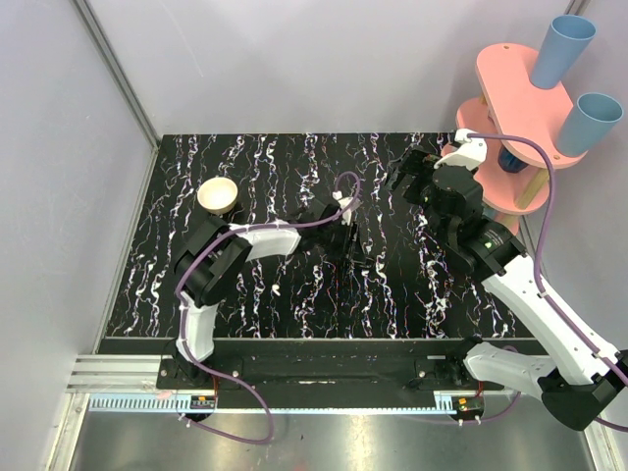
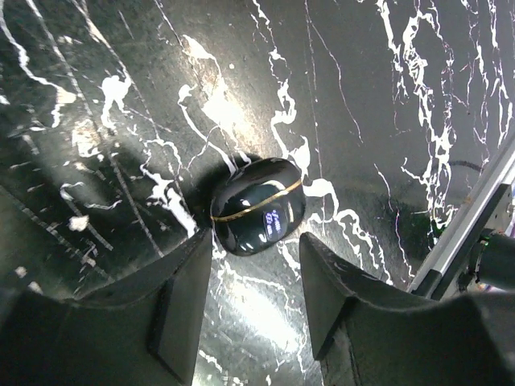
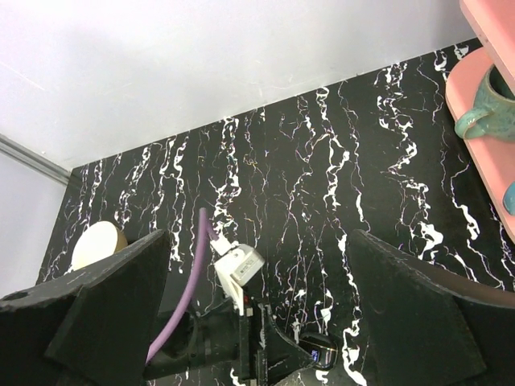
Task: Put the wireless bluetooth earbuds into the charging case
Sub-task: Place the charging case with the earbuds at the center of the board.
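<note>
The left claw point(image 2: 257, 245) stands partly open at mid-table point(image 1: 392, 304), gripping nothing. The cream round piece point(image 1: 217, 193) sits well to its left. Just beyond its fingertips lies a glossy black case point(image 2: 257, 205) with a gold seam and a blue lit display, its digits unreadable. The right claw point(image 3: 259, 237) hangs wide open and empty near the pink stand point(image 1: 510, 83).

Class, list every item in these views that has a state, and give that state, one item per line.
black charging case: shut, display lit, lying on the table
left gripper: open, fingers either side of the case
right gripper: open, empty
cream round piece: resting on the table, untouched
blue cups: standing on the pink stand
</note>
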### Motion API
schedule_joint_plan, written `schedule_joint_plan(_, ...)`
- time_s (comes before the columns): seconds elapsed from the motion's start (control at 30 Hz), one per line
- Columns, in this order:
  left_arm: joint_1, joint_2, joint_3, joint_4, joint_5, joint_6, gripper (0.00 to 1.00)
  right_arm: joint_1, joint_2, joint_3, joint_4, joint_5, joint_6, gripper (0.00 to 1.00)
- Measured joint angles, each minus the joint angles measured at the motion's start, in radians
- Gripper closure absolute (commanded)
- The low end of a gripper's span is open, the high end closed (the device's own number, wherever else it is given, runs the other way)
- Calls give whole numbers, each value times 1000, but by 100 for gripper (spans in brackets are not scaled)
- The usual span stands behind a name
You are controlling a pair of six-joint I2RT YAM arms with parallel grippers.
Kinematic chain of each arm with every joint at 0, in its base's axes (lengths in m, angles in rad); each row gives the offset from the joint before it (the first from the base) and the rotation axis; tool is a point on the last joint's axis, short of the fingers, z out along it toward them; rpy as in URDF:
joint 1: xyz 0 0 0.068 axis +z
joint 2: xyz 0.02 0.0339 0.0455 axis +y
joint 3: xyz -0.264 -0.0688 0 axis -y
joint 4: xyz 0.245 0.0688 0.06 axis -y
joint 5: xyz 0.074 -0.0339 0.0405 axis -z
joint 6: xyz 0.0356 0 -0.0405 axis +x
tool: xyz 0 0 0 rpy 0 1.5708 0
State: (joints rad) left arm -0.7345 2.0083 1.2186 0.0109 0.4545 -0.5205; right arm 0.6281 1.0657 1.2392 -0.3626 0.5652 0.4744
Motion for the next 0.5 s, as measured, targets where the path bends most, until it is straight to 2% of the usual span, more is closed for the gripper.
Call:
schedule_joint_plan(0.33,0,-164,2,-100,-129,98,47,-44,20,0,26,23,-113,0)
schedule_joint_plan(0.5,14,-304,1,-148,-168,139,43,-74,89,0,53,10,-151,0)
